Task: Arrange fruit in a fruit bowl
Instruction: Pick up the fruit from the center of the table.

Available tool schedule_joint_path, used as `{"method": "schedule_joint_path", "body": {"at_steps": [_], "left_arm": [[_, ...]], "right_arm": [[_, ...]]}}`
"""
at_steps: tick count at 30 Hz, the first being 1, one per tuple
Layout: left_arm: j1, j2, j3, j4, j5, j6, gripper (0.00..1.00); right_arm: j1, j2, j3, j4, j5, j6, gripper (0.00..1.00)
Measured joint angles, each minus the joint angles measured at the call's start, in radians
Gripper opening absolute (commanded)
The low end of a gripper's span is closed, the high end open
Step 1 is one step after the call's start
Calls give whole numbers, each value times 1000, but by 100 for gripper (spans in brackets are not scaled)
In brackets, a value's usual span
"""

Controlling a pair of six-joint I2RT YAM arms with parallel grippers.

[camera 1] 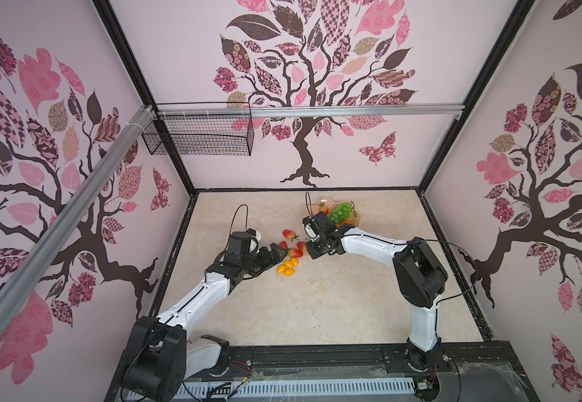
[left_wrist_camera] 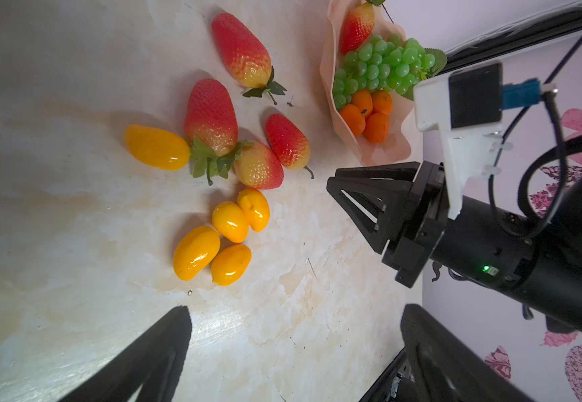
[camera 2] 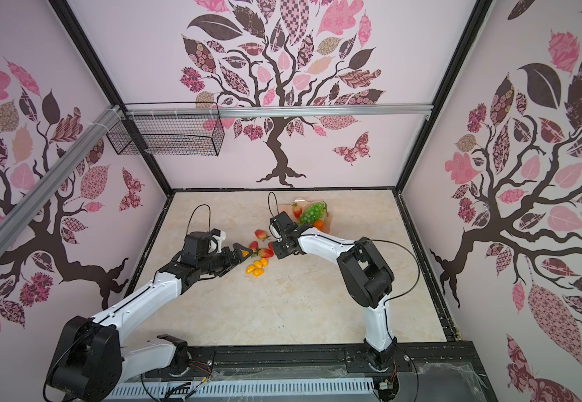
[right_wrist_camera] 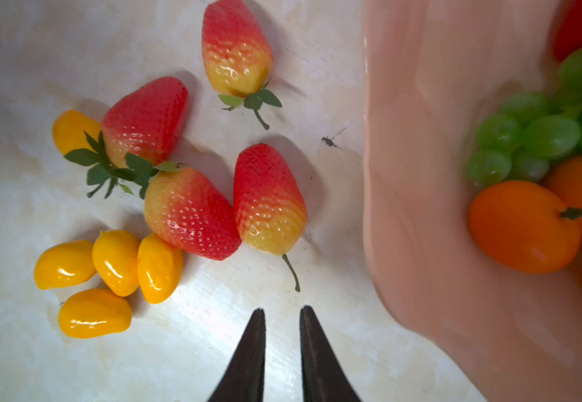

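Strawberry (right_wrist_camera: 268,198) lies flat — stem end toward right tool (right_wrist_camera: 282,309), tip away.

White arm links (camera 1: 192,302) — black joints (camera 1: 420,271), black cables (left_wrist_camera: 524,195).

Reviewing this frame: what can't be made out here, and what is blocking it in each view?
Fruit bowl: right wrist view, cut off by the frame edge and blurred; contents uncountable there.
Tangerines: both top views, mostly hidden behind the right arm.
Lone tomato: top views, largely covered by the left claw.
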Motion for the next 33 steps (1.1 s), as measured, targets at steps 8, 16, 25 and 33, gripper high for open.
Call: {"method": "schedule_joint_path", "body": {"at_steps": [8, 16, 25, 33], "left_arm": [[0, 2, 0, 0, 10, 5, 98], [0, 2, 0, 0, 10, 7, 98], [0, 3, 0, -1, 10, 13, 98], [0, 6, 0, -1, 10, 21, 98]], "right_arm": [[0, 56, 45, -29, 12, -12, 24], [0, 92, 69, -39, 21, -16, 24], [0, 124, 102, -43, 23, -21, 24], [0, 149, 106, -48, 22, -23, 21]]}}
